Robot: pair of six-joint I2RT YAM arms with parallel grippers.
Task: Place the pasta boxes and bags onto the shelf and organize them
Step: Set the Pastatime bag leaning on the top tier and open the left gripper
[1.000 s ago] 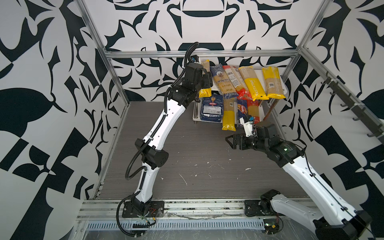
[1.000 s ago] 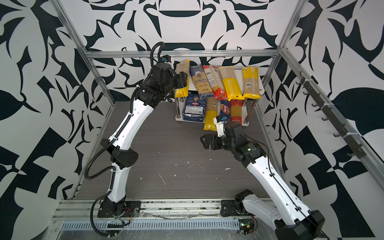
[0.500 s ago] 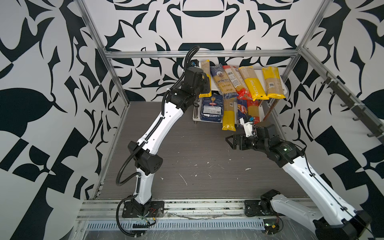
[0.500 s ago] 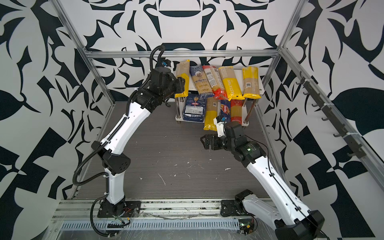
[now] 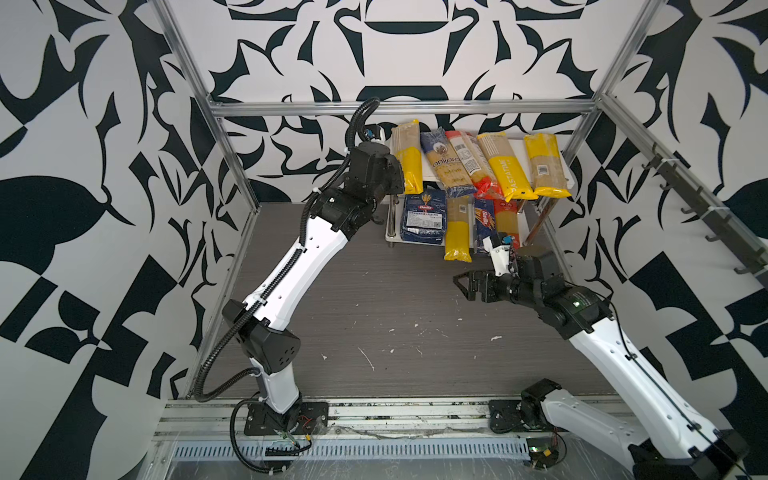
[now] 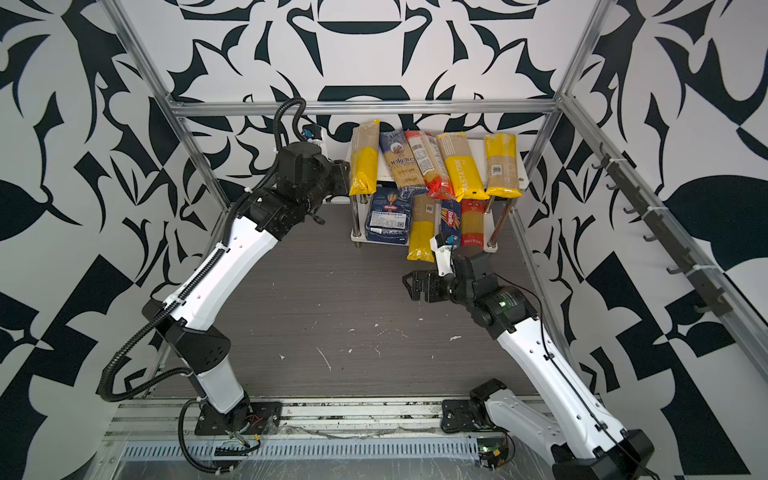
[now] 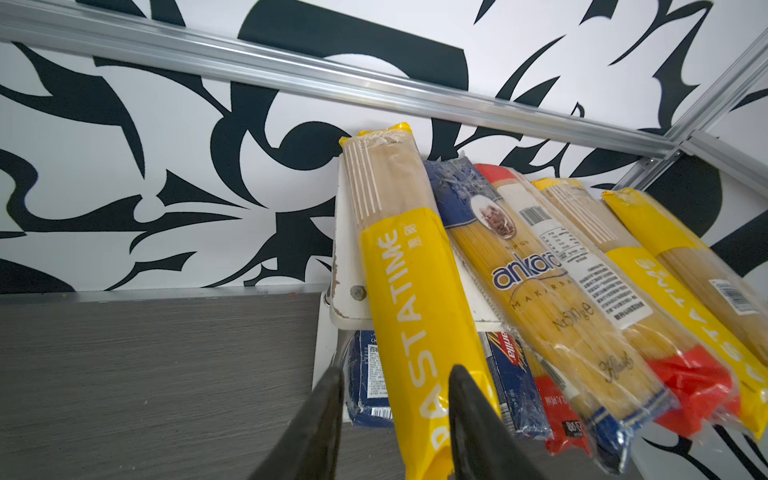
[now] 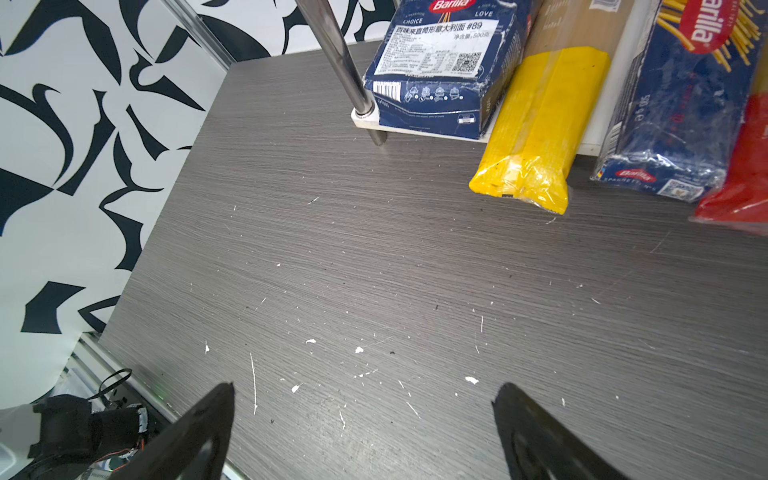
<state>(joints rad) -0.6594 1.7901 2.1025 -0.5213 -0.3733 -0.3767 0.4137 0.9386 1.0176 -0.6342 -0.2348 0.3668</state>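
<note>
The shelf (image 5: 391,237) stands at the back of the table. Several bags lie side by side on its top board, among them the leftmost yellow PASTATIME bag (image 5: 409,166) and the navy ankara bag (image 5: 442,166). Below lie the wide pasta box (image 5: 424,220), a yellow bag (image 5: 457,232), the narrow spaghetti box (image 5: 484,224) and a red bag (image 5: 507,220). My left gripper (image 7: 397,370) hovers just left of the PASTATIME bag's (image 7: 411,291) overhanging end, holding nothing. My right gripper (image 5: 461,282) hovers wide open over bare table, empty.
A chrome post (image 8: 340,62) stands at the shelf's front left corner. The lower bags and boxes overhang the lower board toward me. Aluminium frame rails (image 5: 403,106) and patterned walls close in the back and sides. White crumbs (image 8: 357,350) dot the grey tabletop.
My left arm's elbow has swung lower and leftward while its jaws narrowed and drew away from the PASTATIME bag's end. The right arm has stayed put.
</note>
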